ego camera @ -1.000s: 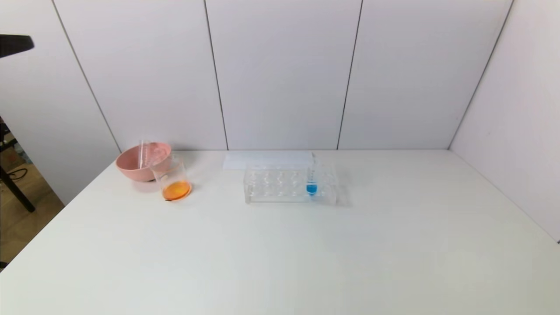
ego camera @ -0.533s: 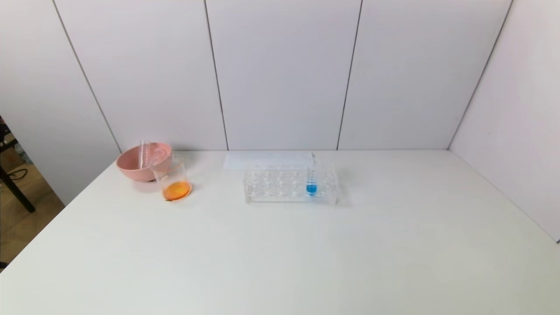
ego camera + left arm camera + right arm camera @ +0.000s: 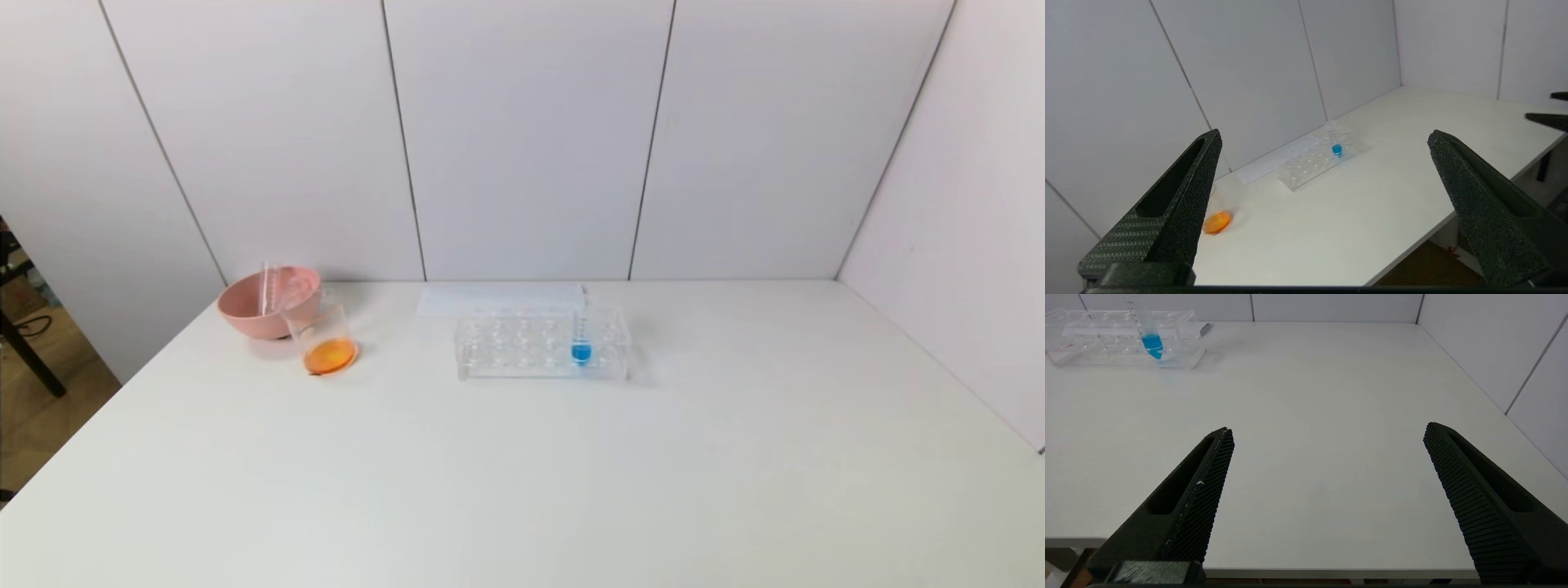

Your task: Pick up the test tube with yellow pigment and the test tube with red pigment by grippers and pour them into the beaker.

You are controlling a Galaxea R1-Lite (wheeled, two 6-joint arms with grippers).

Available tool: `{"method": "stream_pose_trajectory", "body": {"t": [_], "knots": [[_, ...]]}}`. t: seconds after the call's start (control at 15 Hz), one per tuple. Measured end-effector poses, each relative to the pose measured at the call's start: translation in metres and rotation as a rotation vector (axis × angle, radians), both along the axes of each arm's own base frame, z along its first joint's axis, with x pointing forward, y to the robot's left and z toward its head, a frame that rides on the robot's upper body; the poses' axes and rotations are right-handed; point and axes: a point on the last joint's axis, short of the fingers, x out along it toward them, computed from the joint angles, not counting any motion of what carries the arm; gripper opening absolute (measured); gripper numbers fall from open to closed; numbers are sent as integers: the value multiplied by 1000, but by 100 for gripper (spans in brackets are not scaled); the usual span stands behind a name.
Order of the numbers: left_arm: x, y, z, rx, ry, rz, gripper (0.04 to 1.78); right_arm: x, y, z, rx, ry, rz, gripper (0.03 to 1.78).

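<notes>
The beaker (image 3: 322, 335) stands at the table's far left and holds orange liquid; it also shows in the left wrist view (image 3: 1218, 221), partly behind a finger. No tube with yellow or red liquid shows. A clear empty tube (image 3: 265, 286) leans in the pink bowl (image 3: 245, 314) just behind the beaker. My left gripper (image 3: 1325, 132) is open and empty, held back off the table's left front side. My right gripper (image 3: 1329, 428) is open and empty, well above the table's front edge. Neither gripper is in the head view.
A clear tube rack (image 3: 522, 347) stands at the back middle with one blue-tipped tube (image 3: 581, 339) upright in it; both also show in the right wrist view, rack (image 3: 1106, 343) and tube (image 3: 1149, 335). A flat white sheet (image 3: 498, 298) lies behind the rack. White walls close the back and right.
A dark shape at the upper left edge of the head view has gone out of sight. Nothing on the table has moved.
</notes>
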Motion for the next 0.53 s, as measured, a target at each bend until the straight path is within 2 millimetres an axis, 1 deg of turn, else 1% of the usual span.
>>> {"method": "stream_pose_trajectory", "body": {"t": [0.13, 0.27, 0.53], "knots": [[11, 3, -32, 41, -58, 121, 176, 0, 0, 0, 0, 0, 0, 170], [29, 5, -62, 59, -123, 214, 176, 0, 0, 0, 0, 0, 0, 170], [68, 7, -121, 48, -247, 270, 176, 0, 0, 0, 0, 0, 0, 170]]}}
